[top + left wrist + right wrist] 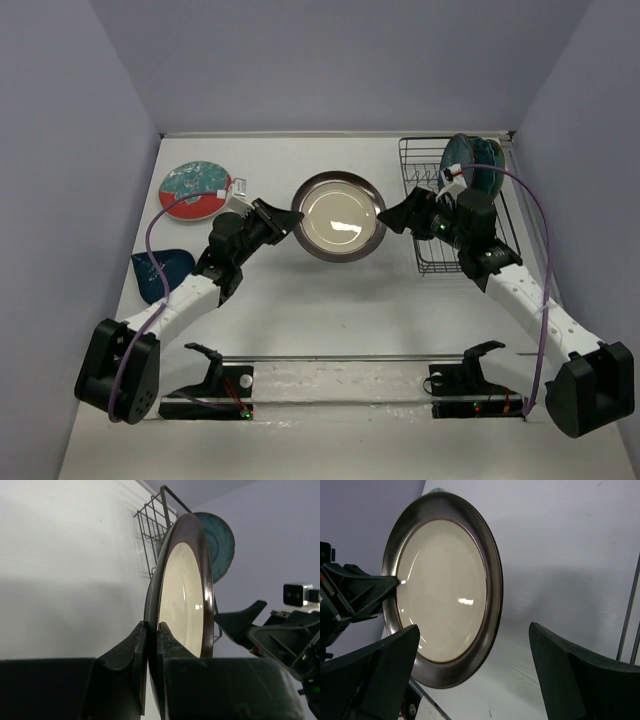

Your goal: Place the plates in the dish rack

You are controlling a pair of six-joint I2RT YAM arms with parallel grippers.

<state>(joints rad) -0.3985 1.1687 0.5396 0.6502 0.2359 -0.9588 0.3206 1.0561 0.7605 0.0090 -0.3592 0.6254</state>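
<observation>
On the bench point(330, 310), seen from above, a dark teal plate point(160, 272) lay at 9 o'clock, partly under the left arm point(190, 290). A red-rimmed plate point(195, 188) with a teal flower pattern lay flat at 10 o'clock. The two were apart.

The left arm reached toward the middle. Its jaws were closed narrow on the 9 o'clock rim of the brown-rimmed cream plate point(340, 217), one finger above the rim and one below, as the left wrist view showed point(182, 600). The plate faced up near the bench's centre and cast a shadow on the surface beside it.

The right arm point(520, 295) came in from 3 o'clock. Its jaws stood wide, spread on either side of the plate's near edge point(442, 590) in the right wrist view. Whether they touched the rim could not be told.

The dish rack point(425, 200) sat at 2 o'clock, partly behind the right arm. Teal plates point(470, 165) stood on edge in its far end.
</observation>
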